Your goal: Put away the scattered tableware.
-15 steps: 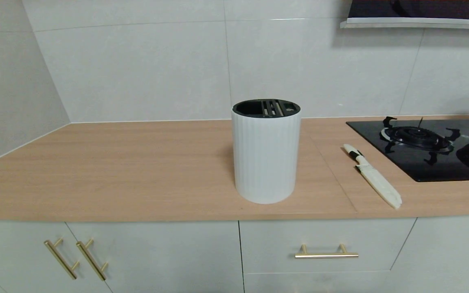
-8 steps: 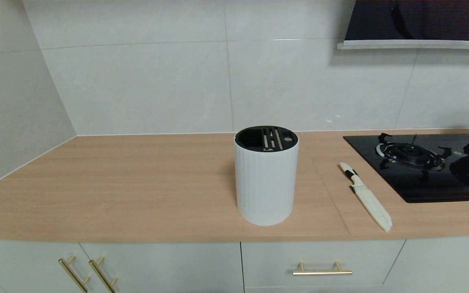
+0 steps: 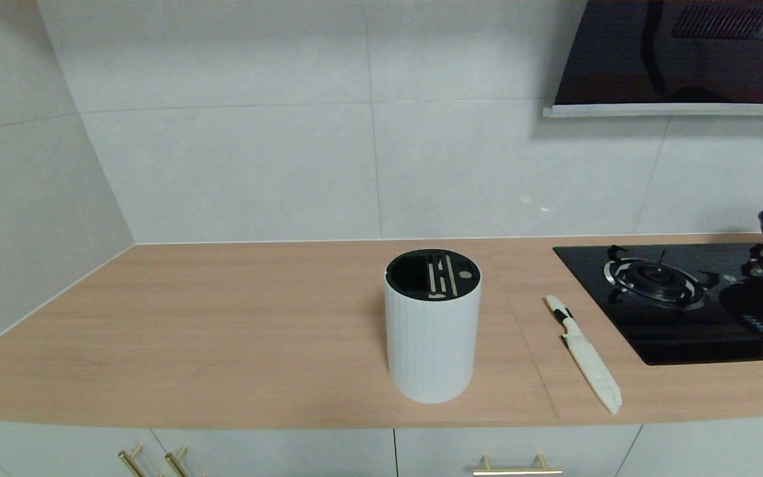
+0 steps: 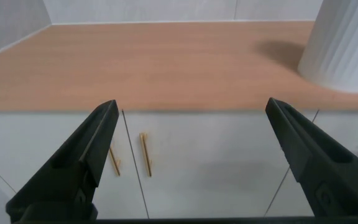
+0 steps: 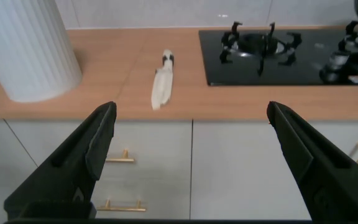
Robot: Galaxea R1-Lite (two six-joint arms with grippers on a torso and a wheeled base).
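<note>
On the counter (image 3: 222,318), knife (image 3: 583,361) and holder (image 3: 431,331) seem unmoved; left hand (image 4: 190,104) and right hand (image 5: 190,107) spread wide.

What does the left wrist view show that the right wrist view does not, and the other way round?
Left wrist view: the open left end effector and two vertical gold cabinet handles. Right wrist view: the open right end effector, the knife lying on the countertop, the black stove. Both: the white ribbed holder standing on the wooden countertop, and cabinet fronts below.
</note>
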